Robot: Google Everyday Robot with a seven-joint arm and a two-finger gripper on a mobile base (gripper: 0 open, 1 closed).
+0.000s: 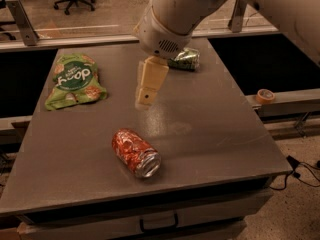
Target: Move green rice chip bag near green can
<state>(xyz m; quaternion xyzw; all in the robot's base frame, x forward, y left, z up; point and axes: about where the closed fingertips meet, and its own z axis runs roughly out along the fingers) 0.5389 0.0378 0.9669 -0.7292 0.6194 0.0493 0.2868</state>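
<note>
Camera view, the only one. My pincer [145, 99] hangs over the middle of the table [215, 129], pointing down, its tip above the bare top and holding nothing. Whether it is spread or pressed together I cannot tell. My arm [170, 19] enters from the upper right.

The bag [75, 80] lies flat near the far left corner (logo side up), well apart from the pincer. The green can [184, 59] lies on its side at the far edge, right of centre and partly hidden behind my arm. Bag and green can are well apart, with the pincer between them.

A red can [136, 153] lies on its side near the front, silver end toward the camera. A tape roll [265, 95] sits on a ledge to the right of the table.
</note>
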